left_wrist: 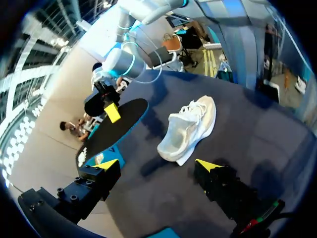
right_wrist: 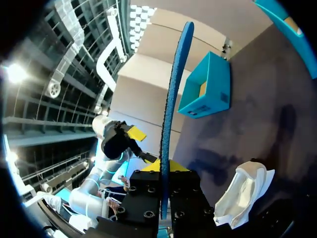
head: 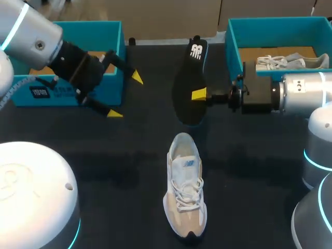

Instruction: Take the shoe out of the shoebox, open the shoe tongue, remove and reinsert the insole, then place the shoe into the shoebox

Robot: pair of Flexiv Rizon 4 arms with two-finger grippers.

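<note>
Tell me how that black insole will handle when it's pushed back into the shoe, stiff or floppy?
Probably semi-stiff: the insole, pinched at one edge by the right gripper, runs almost straight edge-on in the right wrist view. Likely light, since that small pinch carries it. Being thin, it may buckle if pushed hard.

- Insole (head: 189,83), just beyond the shoe (head: 185,194): white logo mark (head: 196,51) on its far end; no wording can be made out.
- Shoe: small blue logo mark (head: 187,164) on the tongue; no wording can be made out.
- Left shoebox (head: 115,85), well left of the shoe: dark label (head: 40,92) with white print on the front wall, too small to read.
</note>
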